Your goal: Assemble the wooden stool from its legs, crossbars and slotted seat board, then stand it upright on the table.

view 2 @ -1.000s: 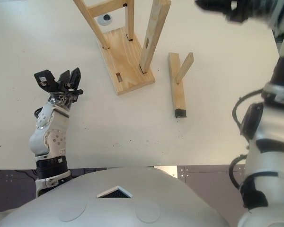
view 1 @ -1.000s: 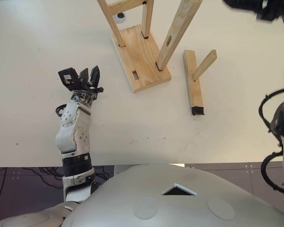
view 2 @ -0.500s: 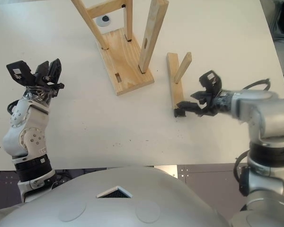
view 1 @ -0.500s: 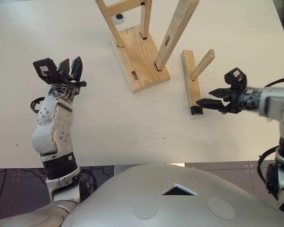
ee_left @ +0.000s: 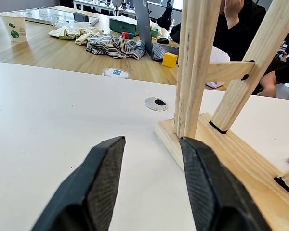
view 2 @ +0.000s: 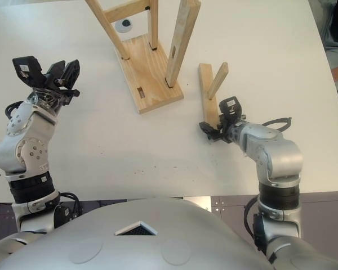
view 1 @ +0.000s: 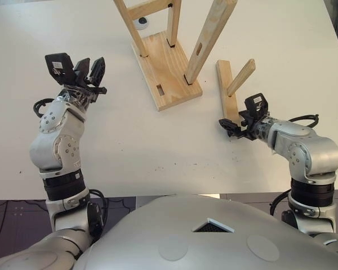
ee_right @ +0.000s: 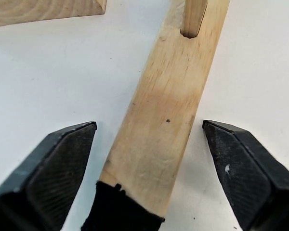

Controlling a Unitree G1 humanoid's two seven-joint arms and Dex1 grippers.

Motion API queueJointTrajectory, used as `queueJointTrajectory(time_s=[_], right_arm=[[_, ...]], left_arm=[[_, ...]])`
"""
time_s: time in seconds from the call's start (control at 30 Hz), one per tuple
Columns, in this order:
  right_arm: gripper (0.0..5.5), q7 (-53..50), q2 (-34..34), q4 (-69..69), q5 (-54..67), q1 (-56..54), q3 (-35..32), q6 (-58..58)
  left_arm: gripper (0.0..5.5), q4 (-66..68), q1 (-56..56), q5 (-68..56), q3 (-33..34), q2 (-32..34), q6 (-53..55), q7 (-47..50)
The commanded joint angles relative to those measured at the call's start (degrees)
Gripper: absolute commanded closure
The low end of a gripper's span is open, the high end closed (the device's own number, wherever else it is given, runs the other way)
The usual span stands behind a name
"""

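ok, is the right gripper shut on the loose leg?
No, the right gripper is open, its fingers either side of the loose leg with table showing in both gaps.

Spread across the table [view 1: 158, 146]
Seat board [view 1: 169, 63] at centre-back, legs [view 1: 205, 42] standing on it; loose leg [view 1: 227, 95] just right; right gripper [view 1: 234, 128] astride its near end; left gripper [view 1: 92, 67] well left.
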Motion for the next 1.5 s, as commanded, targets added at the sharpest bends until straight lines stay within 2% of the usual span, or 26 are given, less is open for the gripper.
queueJointTrajectory(time_s=[0.03,0.17,0.3,0.53,0.67,0.73,0.8,0.97,1.13,1.3,1.5], right_arm=[[2.11,-0.98,-3.28,4.62,-2.02,1.87,0.93,-2.31],[2.82,-0.37,-4.55,6.94,-2.42,1.75,0.9,-4.8],[3.43,-1.07,-3.92,13.1,-2.94,-1.48,-2.1,-11.95],[3.47,0.87,-2.26,19.93,-1.76,-5.87,-4.67,-26.61],[3.47,4.82,-2.62,21.65,4.6,-15.93,-10.45,-29.35],[3.47,9.06,-4.79,24.04,7.47,-23.26,-12.45,-30.54],[3.47,13.56,-7.12,26.7,9.34,-29.85,-13.01,-30.33],[3.47,30.98,-14.79,33.64,12.37,-41.04,-9.41,-29.76],[3.47,45.49,-17.14,39.3,16.92,-50.99,-5.86,-24.32],[3.47,57.47,-18.21,40.44,19.59,-56.05,-1.45,-19.65],[3.47,63.48,-19.29,38.88,21.65,-55.8,-0.29,-16.26]], left_arm=[[3.43,-0.76,-0.1,0.42,-0.1,-1.11,-0.26,0.95],[3.43,-1.8,0.49,0.33,0.18,-2.62,-1.12,1.88],[3.43,-2.72,-0.73,-2.56,2.78,-5.03,-2.75,2.56],[3.43,0.09,-7.11,-9.23,5.69,-7.41,-7.0,-0.25],[3.43,0.66,-11.91,-17.01,6.91,-6.26,-5.94,-4.82],[3.43,1.3,-14.51,-20.63,6.75,-5.41,-4.55,-6.88],[3.11,2.47,-17.17,-23.79,6.11,-4.91,-3.21,-8.78],[2.34,5.88,-23.7,-26.7,3.11,-6.74,-3.52,-11.98],[2.27,4.23,-25.09,-31.35,-1.06,-9.14,-1.52,-16.21],[2.27,2.34,-23.95,-37.29,-1.49,-10.27,-0.21,-18.2],[2.27,0.68,-22.61,-42.56,-2.38,-9.82,1.82,-20.78]])
